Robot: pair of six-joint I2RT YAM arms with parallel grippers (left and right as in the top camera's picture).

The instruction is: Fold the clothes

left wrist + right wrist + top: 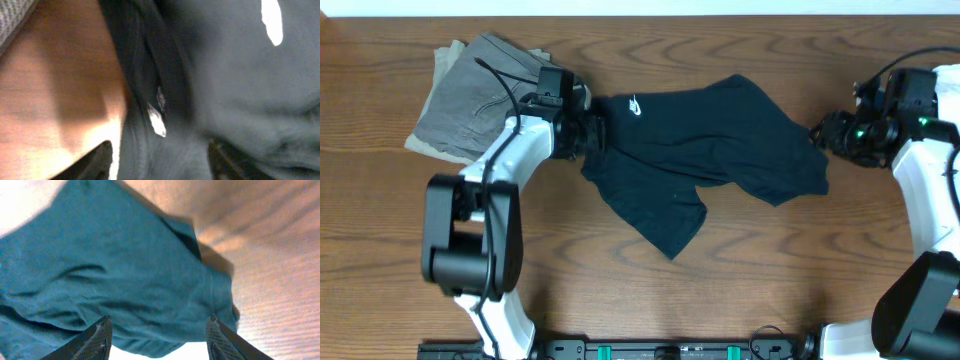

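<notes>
We judge the folding as barely begun. The T-shirt lies open and rumpled across the middle of the counter. Its white logo faces up near the left end. One part trails down toward the near edge and another reaches out to the right. We see no clean crease and no layer laid squarely over another, so every fold appears to remain to be made, and the cloth would need smoothing first. The grey garment sits apart at the far left corner and is not part of this job.

The left end effector is at the shirt's left edge, just beside the logo. In its wrist view the jaws stand wide apart, with dark bunched fabric and a small label lying between them. They have not pinched anything. The right end effector is at the shirt's right edge. Its wrist view likewise shows the jaws spread wide, with the shirt's hem and folds lying between them. The right one's tips are above the cloth; whether the left one's touch it we cannot tell. Neither has hold of the shirt.
</notes>
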